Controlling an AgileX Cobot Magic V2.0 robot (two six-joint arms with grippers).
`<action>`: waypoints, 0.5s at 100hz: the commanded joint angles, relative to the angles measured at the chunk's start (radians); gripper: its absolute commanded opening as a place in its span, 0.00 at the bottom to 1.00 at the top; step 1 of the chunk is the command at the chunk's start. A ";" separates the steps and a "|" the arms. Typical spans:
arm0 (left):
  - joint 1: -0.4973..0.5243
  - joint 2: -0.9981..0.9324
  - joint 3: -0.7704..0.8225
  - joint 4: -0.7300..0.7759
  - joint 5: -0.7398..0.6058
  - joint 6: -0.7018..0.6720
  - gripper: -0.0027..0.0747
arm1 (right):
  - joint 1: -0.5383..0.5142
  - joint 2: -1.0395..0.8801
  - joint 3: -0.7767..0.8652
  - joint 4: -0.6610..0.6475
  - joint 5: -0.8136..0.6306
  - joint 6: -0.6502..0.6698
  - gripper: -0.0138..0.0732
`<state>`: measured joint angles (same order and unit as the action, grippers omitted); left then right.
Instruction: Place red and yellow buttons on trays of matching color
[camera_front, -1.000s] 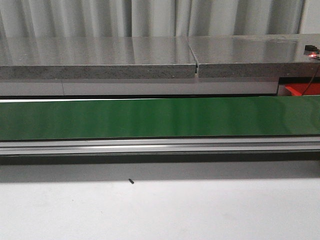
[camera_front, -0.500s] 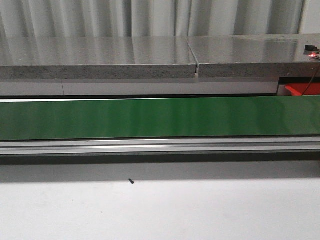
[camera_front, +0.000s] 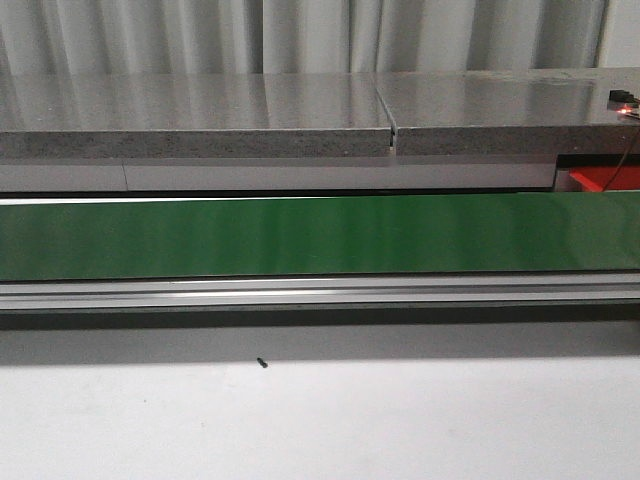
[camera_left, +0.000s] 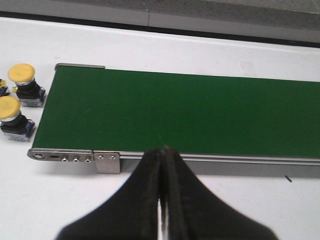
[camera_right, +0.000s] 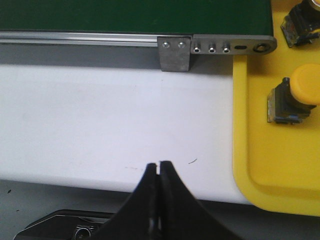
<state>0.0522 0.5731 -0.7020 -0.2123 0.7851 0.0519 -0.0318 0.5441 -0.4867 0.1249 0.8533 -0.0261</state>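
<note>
While nothing has changed on the belt (camera_front: 320, 235) over the last second, two yellow buttons (camera_left: 21, 75) wait off its end and one (camera_right: 300, 92) sits on the yellow tray (camera_right: 265, 165). My left gripper (camera_left: 161, 165) and right gripper (camera_right: 158, 172) are both closed, empty. The belt surface offers free room.

Even, soft light; slight blur.

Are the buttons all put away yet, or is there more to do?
Some looks done: one yellow button lies on the yellow tray, with another partly visible near its edge. Nothing is in hand: the left tool and right tool are both shut and empty. Left to do: two yellow buttons wait on the white table beside the green conveyor belt. No red buttons show.
</note>
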 joint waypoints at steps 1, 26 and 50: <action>0.012 0.071 -0.035 0.004 -0.111 -0.026 0.07 | 0.001 0.001 -0.035 0.000 -0.046 -0.010 0.05; 0.068 0.272 -0.090 -0.003 -0.171 -0.058 0.81 | 0.001 0.001 -0.035 0.000 -0.046 -0.010 0.05; 0.227 0.467 -0.202 -0.021 -0.155 -0.107 0.85 | 0.001 0.001 -0.035 0.000 -0.046 -0.010 0.05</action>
<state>0.2246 0.9890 -0.8344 -0.2057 0.6865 -0.0372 -0.0318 0.5441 -0.4867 0.1249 0.8533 -0.0276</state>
